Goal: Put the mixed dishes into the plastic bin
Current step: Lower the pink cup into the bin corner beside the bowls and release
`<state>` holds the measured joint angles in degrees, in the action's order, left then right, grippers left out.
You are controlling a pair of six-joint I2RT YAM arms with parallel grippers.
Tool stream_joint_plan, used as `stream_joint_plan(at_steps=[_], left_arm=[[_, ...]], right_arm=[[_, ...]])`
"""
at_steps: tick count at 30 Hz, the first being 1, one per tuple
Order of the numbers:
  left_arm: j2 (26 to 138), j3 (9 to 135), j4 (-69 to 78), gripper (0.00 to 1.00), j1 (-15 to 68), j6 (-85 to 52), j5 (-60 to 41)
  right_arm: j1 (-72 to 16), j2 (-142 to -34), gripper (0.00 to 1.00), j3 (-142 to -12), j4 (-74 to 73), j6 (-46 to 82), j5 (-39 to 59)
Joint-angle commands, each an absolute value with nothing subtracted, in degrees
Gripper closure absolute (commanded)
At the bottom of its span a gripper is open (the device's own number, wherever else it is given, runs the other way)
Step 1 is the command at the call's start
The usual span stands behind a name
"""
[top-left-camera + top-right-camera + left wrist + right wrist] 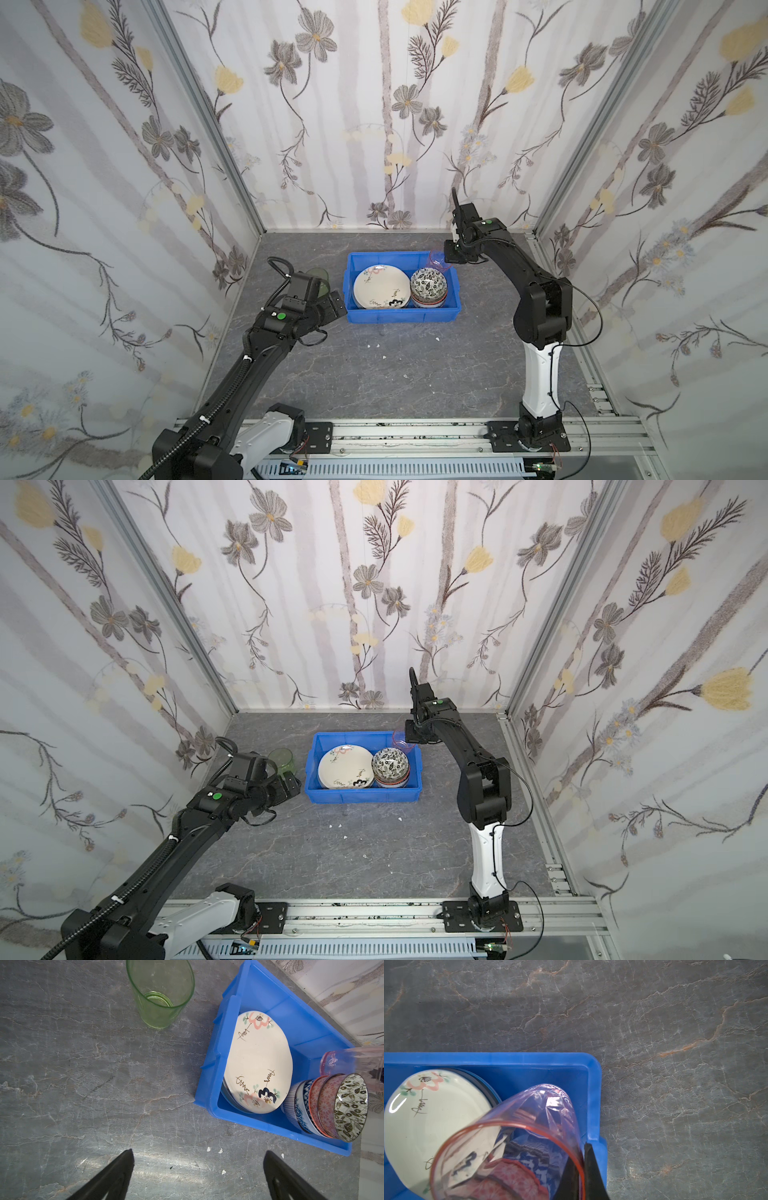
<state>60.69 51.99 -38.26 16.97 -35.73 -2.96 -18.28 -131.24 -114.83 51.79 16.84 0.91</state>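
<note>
The blue plastic bin (399, 316) (209, 1093) (593, 1084) holds a cream flowered plate (380, 286) (259, 1064) on top of other plates. Beside it stands a stack of bowls (428, 287) (328, 1105) with a black-white leaf bowl on top. My right gripper (448, 255) (580, 1154) is shut on the rim of a pink tumbler (435, 259) (529, 1126). That tumbler hangs tilted over the bin's far right corner, above the bowls. A green tumbler (281, 760) (161, 995) stands upright on the table left of the bin. My left gripper (291, 787) (198, 1152) is open beside it, holding nothing.
Small white chips (376, 345) lie on the grey stone tabletop in front of the bin. Wallpapered walls close in the back and both sides. An aluminium rail (415, 436) with both arm bases runs along the front edge.
</note>
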Motion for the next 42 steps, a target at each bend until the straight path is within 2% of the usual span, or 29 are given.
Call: stream_joint_plan(at_steps=[1, 23, 27, 33, 42], left_arm=[[60.82, 51.77, -38.23, 0.00, 16.94, -34.67, -1.50], [68.19, 55.24, -37.49, 0.00, 16.47, -30.81, -1.62], [69.67, 55.72, -36.97, 0.00, 16.44, -30.39, -1.76], [70.05, 55.42, -36.26, 0.00, 16.35, -30.41, -2.11], [70.66, 55.05, -35.70, 0.00, 16.18, -30.10, -2.46]], right_arm=[[-18.71, -132.49, 1.00, -115.65, 50.73, 16.61, -0.68], [-20.52, -138.78, 1.00, -119.44, 51.79, 17.84, -4.05], [-20.61, -138.99, 0.98, -119.46, 51.57, 17.93, -3.89], [-20.65, -139.55, 0.91, -119.48, 51.15, 18.27, -3.03], [-20.65, -137.35, 0.65, -119.44, 51.13, 18.51, -3.69]])
